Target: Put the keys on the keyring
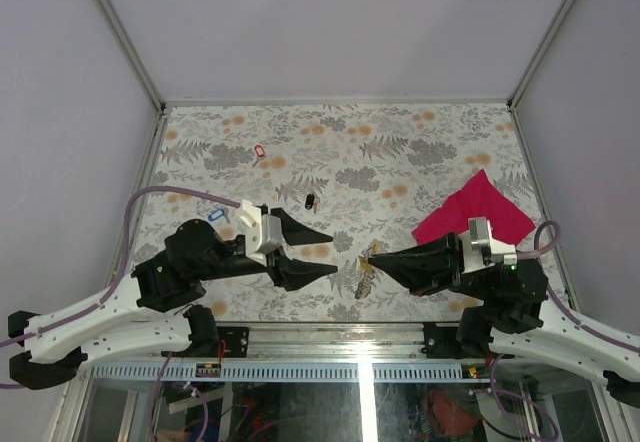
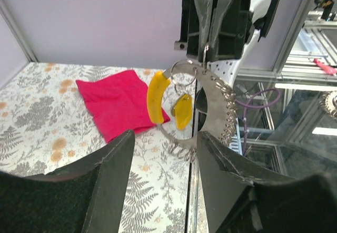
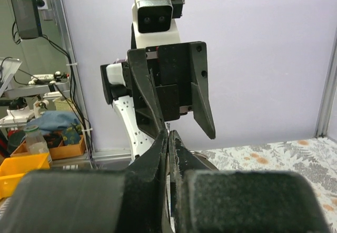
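Fingers of the right gripper point(image 1: 373, 257) clamped together on the keyring point(image 2: 224, 102), ring raised over the table's near edge, yellow piece point(image 2: 156, 97) and yellow-headed key point(image 2: 182, 112) hung on it, left gripper point(image 1: 333, 252) fingers spread apart, black key point(image 1: 310, 201), blue key point(image 1: 216, 216) and red key point(image 1: 260, 151) laid on the floral table point(image 1: 420, 142), ring mostly hidden in the right wrist view.

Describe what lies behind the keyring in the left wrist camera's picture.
Behind the keyring, held by the right gripper, lie the magenta cloth and the flowered table. Its yellow piece covers one corner of the cloth.
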